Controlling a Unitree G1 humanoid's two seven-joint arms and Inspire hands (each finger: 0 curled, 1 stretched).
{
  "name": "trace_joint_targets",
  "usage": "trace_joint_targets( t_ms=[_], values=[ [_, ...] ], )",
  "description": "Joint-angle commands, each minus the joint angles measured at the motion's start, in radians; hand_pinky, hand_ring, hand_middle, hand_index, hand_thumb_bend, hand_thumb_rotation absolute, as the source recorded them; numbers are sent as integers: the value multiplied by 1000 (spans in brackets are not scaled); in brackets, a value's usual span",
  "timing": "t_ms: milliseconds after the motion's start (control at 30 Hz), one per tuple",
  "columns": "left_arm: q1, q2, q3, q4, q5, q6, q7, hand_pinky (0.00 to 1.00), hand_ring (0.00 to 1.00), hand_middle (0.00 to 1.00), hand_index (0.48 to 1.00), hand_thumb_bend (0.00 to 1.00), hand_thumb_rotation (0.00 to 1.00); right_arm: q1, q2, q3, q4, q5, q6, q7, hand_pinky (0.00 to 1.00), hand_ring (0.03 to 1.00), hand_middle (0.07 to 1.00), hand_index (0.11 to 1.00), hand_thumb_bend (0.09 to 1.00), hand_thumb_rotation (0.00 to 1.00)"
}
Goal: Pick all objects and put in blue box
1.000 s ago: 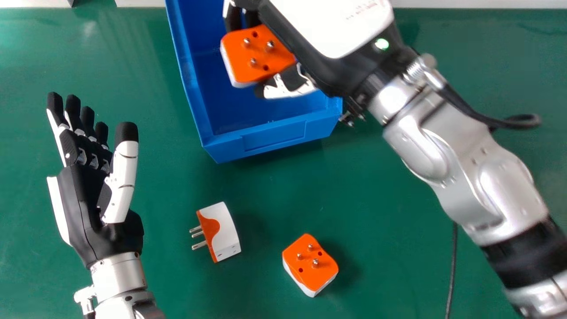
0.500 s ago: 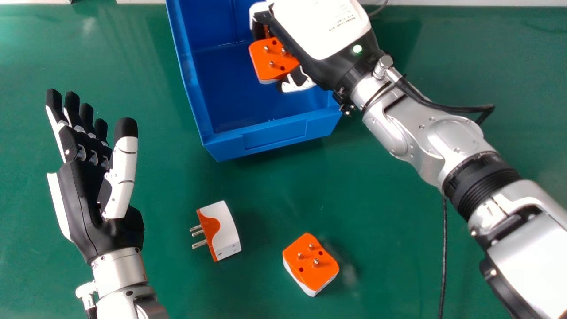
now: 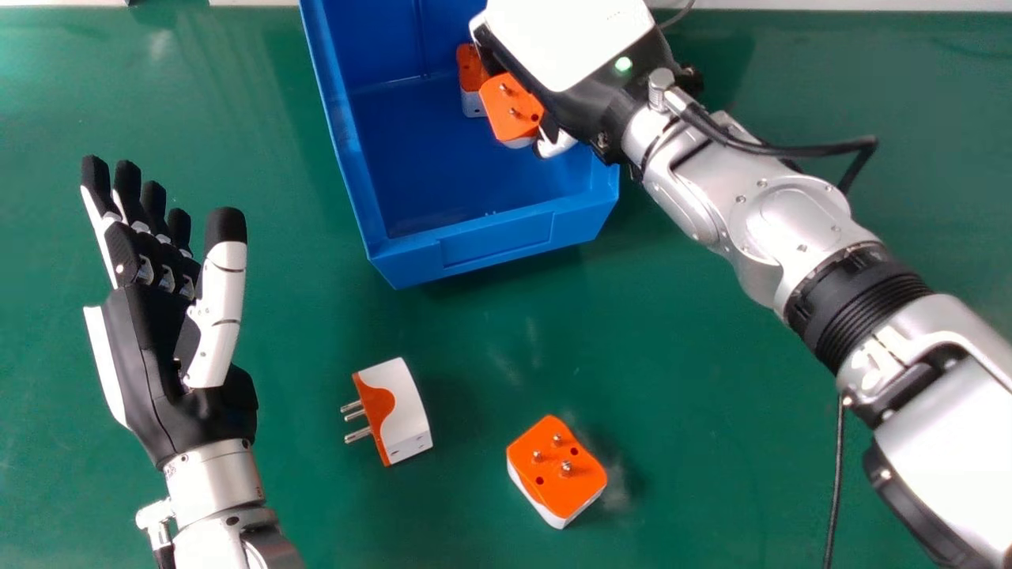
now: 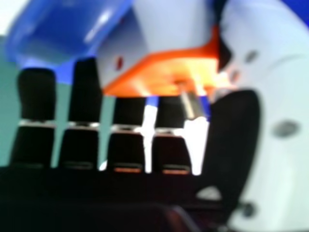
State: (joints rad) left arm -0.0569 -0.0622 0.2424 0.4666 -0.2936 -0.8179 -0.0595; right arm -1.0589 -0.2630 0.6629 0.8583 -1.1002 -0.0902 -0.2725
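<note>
Right hand [image 3: 565, 47] slanted over the blue box [image 3: 494, 237], back upward, apparently grasping an orange-and-white adapter [image 3: 508, 104] between thumb and fingers, left hand [image 3: 162, 371] open above the tabletop [image 3: 680, 411]

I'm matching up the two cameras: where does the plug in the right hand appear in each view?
Head view: the held plug is near the top middle, over the blue box.
Right hand view: it sits between the thumb and fingers, orange face and a metal pin showing.
Shared landmark: the blue box, seen next to the plug in both.
</note>
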Motion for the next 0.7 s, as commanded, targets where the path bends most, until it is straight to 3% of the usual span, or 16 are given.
trace_joint_targets(
  t_ms=[0,133,167,233,267,333,367,400,433,667],
  values=[
    [-15,-29,-3,-4,6,-24,-1,1000,1000,1000,1000,652,393,2,-29,2,-59,-6,24,7,393,529,594,588,598,66],
    [-15,-30,-1,-1,1,-28,-3,1000,1000,1000,1000,652,393,15,-40,-2,-95,2,22,8,393,529,594,588,598,66],
    [-15,-31,-1,0,0,-29,-4,1000,1000,1000,1000,650,391,17,-42,-2,-100,4,20,9,511,623,675,670,679,170],
    [-13,-32,-2,-1,1,-29,-4,1000,1000,1000,1000,650,391,21,-44,-5,-108,10,14,9,511,623,675,670,679,170],
    [-13,-32,-2,-1,-1,-29,-5,1000,1000,1000,1000,651,388,23,-45,-6,-113,14,12,9,609,699,740,736,743,261],
    [-11,-33,-2,-2,-2,-28,-4,1000,1000,1000,1000,651,388,27,-47,-8,-123,15,10,6,609,699,740,736,743,261],
    [-10,-33,-2,-4,-1,-26,-3,1000,1000,1000,1000,648,385,29,-48,-9,-127,15,9,3,687,759,792,789,795,337],
    [-9,-33,-3,-6,-3,-24,-4,1000,1000,1000,1000,648,385,31,-49,-9,-132,16,8,2,687,759,792,789,795,337],
    [-9,-33,-3,-7,-5,-24,-6,1000,1000,1000,1000,649,383,32,-50,-10,-136,16,7,3,750,807,834,831,836,397],
    [-2,-34,-5,-8,-3,-28,-9,1000,1000,1000,1000,656,380,53,-63,-18,-193,14,14,14,872,902,915,914,917,523]
  ],
)
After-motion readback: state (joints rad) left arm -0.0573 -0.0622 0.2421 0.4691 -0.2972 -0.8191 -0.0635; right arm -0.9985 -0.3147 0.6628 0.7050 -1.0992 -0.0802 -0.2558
